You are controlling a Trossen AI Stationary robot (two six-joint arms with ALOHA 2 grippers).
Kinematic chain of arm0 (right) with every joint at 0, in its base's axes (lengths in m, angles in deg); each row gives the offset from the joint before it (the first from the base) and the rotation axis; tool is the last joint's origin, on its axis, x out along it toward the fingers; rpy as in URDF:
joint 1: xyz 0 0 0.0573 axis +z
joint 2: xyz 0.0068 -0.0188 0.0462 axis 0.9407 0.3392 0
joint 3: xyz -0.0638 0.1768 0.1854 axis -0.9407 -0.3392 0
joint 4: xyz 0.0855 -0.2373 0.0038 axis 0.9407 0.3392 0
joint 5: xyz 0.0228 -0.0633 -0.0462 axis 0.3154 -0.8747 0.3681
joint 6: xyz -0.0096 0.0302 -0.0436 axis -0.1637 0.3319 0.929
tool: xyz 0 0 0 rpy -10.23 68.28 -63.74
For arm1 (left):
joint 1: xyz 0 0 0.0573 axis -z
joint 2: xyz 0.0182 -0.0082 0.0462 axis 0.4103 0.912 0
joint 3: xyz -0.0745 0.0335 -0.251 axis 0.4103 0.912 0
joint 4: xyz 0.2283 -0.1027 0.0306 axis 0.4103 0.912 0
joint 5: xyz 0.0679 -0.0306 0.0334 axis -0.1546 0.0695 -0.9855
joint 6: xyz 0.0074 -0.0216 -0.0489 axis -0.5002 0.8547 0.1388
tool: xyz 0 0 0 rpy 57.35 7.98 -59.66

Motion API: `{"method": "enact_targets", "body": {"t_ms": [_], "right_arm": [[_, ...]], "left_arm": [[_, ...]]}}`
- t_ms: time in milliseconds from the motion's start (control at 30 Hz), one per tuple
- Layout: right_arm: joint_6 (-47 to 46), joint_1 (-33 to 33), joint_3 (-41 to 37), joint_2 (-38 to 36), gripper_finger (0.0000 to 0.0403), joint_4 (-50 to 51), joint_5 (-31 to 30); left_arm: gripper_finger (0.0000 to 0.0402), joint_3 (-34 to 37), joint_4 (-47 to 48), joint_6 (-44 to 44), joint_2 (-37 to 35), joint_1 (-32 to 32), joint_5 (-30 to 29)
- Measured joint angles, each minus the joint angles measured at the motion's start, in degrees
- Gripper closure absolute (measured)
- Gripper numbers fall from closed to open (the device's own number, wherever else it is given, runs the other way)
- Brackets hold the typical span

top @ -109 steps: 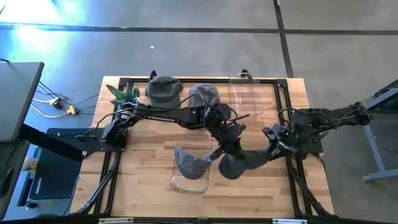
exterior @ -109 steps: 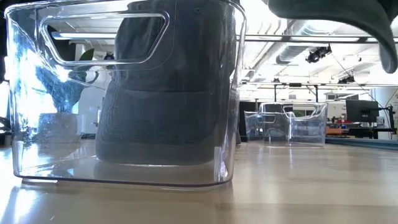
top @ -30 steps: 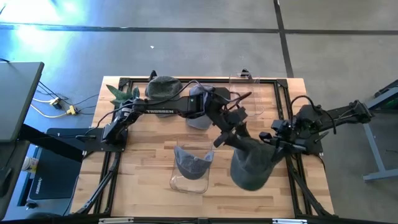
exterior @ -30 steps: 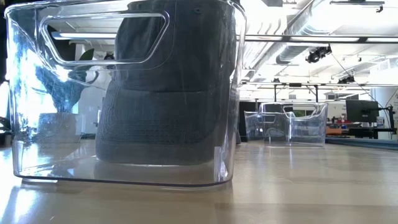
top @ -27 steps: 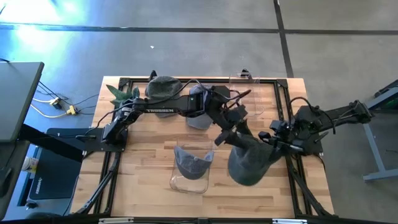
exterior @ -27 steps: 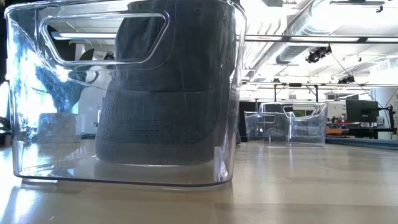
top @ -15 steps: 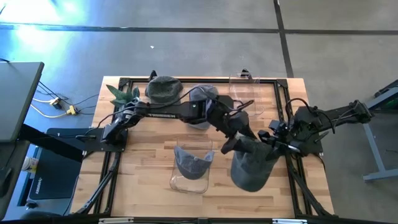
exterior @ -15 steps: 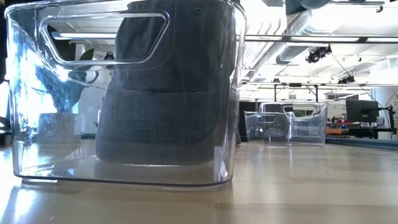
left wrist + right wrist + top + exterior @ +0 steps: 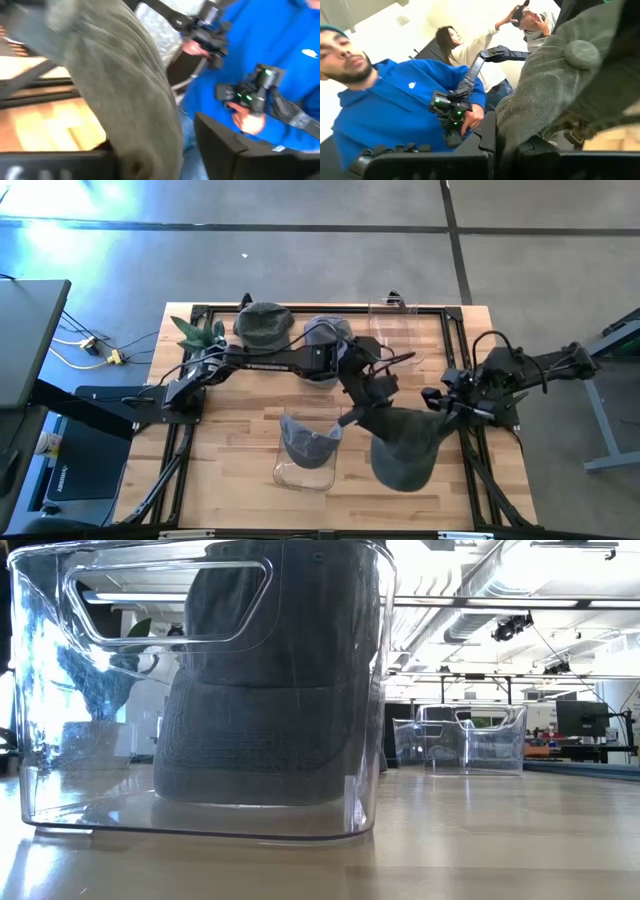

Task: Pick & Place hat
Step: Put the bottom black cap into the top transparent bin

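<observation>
Since earlier the left gripper [image 9: 352, 417], its spread unclear, has slid beside the grey hat [image 9: 402, 448] pinched aloft by the right gripper [image 9: 432, 402]; 1 cap [image 9: 309, 444] is binned, placing remains.

A wooden table [image 9: 230, 430] with a black frame along its edges is seen from above, standing on a grey floor [image 9: 300, 260]. A clear plastic bin [image 9: 307, 450] is set near the table's front middle, and a dark cap [image 9: 308, 443] is held inside it. A second clear bin [image 9: 395, 330] is placed at the far edge, right of centre. Two more caps are laid along the far edge: a green one [image 9: 263, 325] and, just beside it, a grey one [image 9: 325, 332]. A small green plant [image 9: 196, 332] is placed at the far left corner.
</observation>
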Motion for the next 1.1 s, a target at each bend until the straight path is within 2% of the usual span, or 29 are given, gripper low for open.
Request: {"method": "enact_targets", "body": {"t_ms": [100, 267, 533, 800, 900, 967, 1100], "right_arm": [[-1.97, 0.01, 0.00, -1.02, 0.0401, 0.06, 2.19], [-1.38, 0.02, 0.00, -0.84, 0.0398, -0.02, 3.59], [0.73, 0.04, 0.00, 2.66, 0.0381, 0.00, 3.79], [4.36, 0.03, 0.00, 7.06, 0.0269, 0.24, 1.52], [4.18, 0.03, 0.00, 8.07, 0.0242, -0.73, 7.81], [-0.82, 0.31, 0.00, 7.82, 0.0238, -1.85, 12.76], [-7.99, 2.15, 0.00, 6.07, 0.0245, -5.77, 16.23]], "left_arm": [[0.0315, 0.13, 0.38, 0.04, -0.13, 0.11, 2.08], [0.0391, 0.07, -6.00, 0.28, -0.68, 0.07, 3.14], [0.0381, 0.07, -8.10, 1.90, -0.66, 0.10, 0.80], [0.0386, 0.07, -7.41, 1.65, -0.63, -1.34, -1.65], [0.0397, 0.07, -6.15, 1.69, -0.63, -2.00, -1.63], [0.0397, 0.07, -5.76, 1.72, -0.61, -2.30, -1.67], [0.0399, 0.07, -6.88, 1.91, -0.61, -2.25, -1.30]]}}
